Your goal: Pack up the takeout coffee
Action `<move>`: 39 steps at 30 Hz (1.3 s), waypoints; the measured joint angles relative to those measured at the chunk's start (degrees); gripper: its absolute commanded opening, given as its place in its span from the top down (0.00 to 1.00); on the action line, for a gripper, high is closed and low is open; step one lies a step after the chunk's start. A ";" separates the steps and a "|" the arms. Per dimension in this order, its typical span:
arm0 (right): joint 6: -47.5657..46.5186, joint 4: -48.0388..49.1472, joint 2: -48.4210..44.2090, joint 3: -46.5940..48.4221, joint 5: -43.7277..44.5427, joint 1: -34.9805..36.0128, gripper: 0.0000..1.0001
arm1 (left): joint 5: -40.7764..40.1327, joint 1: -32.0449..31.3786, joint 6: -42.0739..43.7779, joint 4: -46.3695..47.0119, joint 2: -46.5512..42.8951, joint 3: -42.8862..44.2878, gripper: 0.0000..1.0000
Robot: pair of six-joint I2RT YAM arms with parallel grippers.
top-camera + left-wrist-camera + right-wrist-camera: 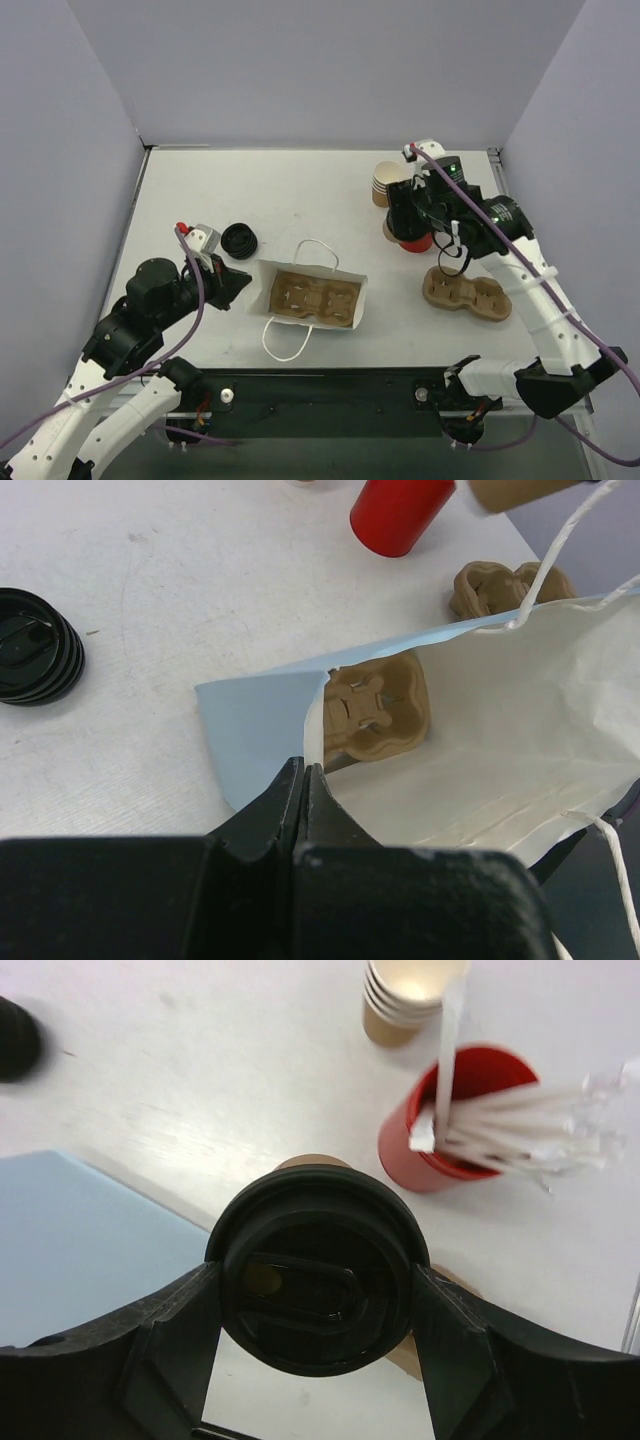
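Note:
The takeout coffee [315,1260], a brown paper cup with a black lid, sits between the fingers of my right gripper [315,1282], which press on the lid's rim from both sides. It hangs above the table near the red cup [417,241], and its brown body [520,490] shows at the top edge of the left wrist view. My left gripper [303,772] is shut on the rim of the paper bag [500,730], holding its mouth open. A brown cup carrier [375,705] lies inside the bag [345,280].
A second cup carrier [466,292] lies on the table right of the bag. The red cup [450,1130] holds white stirrers. A stack of lidless brown cups [385,183] stands behind it. A stack of black lids [240,240] sits left of the bag.

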 measured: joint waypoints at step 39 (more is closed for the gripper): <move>-10.78 -0.61 4.07 8.39 8.46 54.31 0.57 | 11.15 0.00 0.70 5.03 -5.16 -3.19 1.00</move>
